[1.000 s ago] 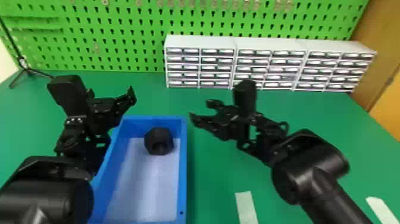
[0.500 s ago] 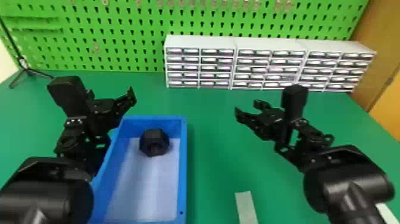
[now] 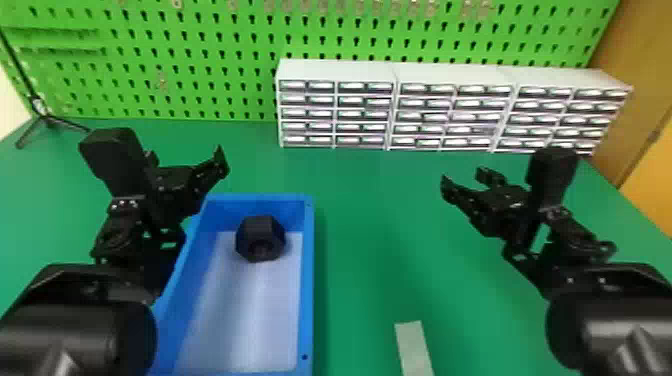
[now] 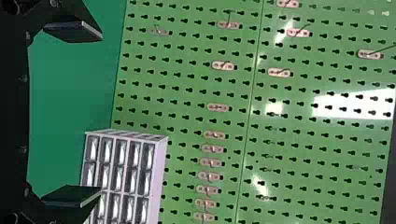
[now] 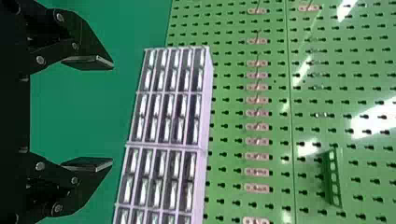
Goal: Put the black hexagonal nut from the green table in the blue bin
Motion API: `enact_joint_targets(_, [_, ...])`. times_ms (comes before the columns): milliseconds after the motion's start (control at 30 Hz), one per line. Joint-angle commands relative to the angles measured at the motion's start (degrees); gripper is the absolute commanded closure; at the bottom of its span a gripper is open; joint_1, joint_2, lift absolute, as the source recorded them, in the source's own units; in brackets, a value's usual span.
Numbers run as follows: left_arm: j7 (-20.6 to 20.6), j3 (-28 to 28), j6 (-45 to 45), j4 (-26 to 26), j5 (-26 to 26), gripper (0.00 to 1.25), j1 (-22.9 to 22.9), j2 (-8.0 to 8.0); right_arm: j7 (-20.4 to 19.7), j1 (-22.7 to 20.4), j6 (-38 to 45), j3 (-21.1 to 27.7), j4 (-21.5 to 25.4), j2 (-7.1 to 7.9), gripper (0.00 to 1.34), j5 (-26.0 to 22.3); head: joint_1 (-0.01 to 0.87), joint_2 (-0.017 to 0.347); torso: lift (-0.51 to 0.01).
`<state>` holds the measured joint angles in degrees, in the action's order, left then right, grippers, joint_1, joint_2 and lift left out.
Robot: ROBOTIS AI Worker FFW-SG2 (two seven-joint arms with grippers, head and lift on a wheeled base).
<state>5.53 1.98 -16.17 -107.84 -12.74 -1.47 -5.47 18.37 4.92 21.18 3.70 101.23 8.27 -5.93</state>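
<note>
A black hexagonal nut (image 3: 261,239) lies in the blue bin (image 3: 307,285) near its far edge, left gripper (image 4: 101,113) and right gripper (image 5: 112,112) both empty, fingers wide apart; a low swing of the left arm (image 3: 75,325) could bump the bin's left edge, rolling the nut.

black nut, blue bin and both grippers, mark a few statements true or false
1. The black hexagonal nut lies inside the blue bin. True.
2. The right gripper is clamped on the nut. False: its fingers are open and hold nothing.
3. The white drawer cabinets stand in front of the green pegboard. True.
4. The blue bin is right of the right gripper. False: it is to its left.
</note>
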Motion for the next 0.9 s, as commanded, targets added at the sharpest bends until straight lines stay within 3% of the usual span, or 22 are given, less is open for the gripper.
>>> enact_joint_targets(0, [0.01, -0.22, 0.00, 0.00, -0.09, 0.13, 0.15, 0.02, 0.00, -1.31, 0.00, 3.07, 1.08, -1.06, 0.52, 0.04, 0.692, 0.008, -0.097])
enact_joint_targets(533, [0.01, -1.19, 0.44, 0.00, -0.62, 0.13, 0.86, 0.02, 0.00, -4.04, -1.93, 10.71, 1.69, -5.19, 0.52, -3.39, 0.692, 0.008, -0.097])
enact_joint_targets(867, [0.01, -2.24, 0.88, 0.00, -0.62, 0.13, 1.21, 0.02, 0.00, -5.09, -3.16, 12.82, 1.69, -5.19, 0.52, -6.55, 0.692, 0.008, -0.097])
